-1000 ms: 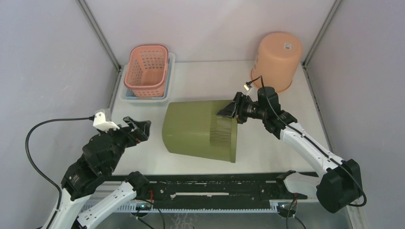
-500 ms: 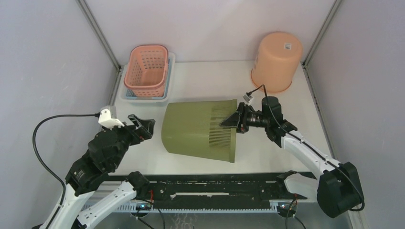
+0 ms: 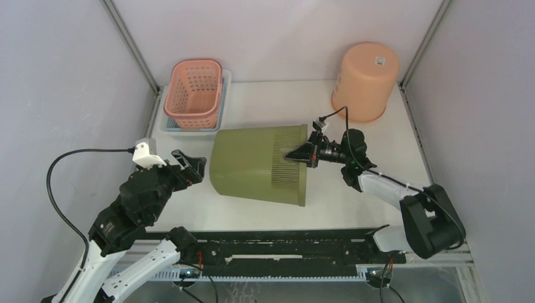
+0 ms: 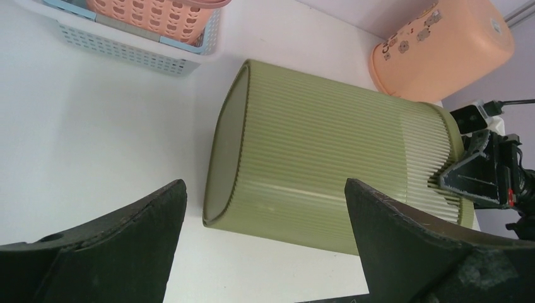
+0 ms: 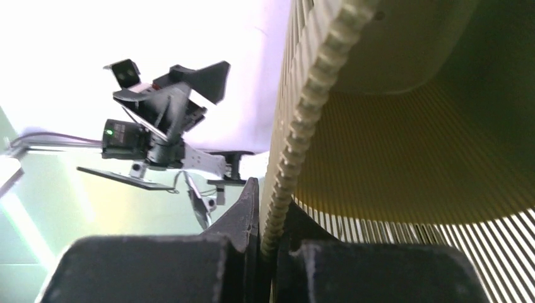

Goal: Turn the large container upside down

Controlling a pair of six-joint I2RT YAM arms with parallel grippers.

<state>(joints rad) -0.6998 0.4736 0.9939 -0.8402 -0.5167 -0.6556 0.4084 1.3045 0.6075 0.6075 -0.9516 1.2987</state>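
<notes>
The large container (image 3: pixel 255 164) is an olive-green ribbed bin lying on its side mid-table, base to the left, open mouth to the right. My right gripper (image 3: pixel 296 153) is shut on the upper part of its slotted rim (image 5: pixel 303 120), one finger outside the wall and one inside, as the right wrist view (image 5: pixel 268 243) shows. My left gripper (image 3: pixel 189 168) hangs open just left of the bin's base, apart from it. In the left wrist view the bin (image 4: pixel 328 158) lies beyond the wide-open left gripper (image 4: pixel 264 186), and the right gripper (image 4: pixel 470 177) shows at its far rim.
A pink basket (image 3: pixel 194 93) sits in a pale blue tray (image 3: pixel 165 124) at the back left. An orange bucket (image 3: pixel 366 79) stands upside down at the back right. Walls close in both sides. A black rail (image 3: pixel 277 252) runs along the near edge.
The right gripper has closed on the bin's rim and its arm has shifted. The bin has shifted slightly left and back. The left gripper has crept a little toward the bin.
</notes>
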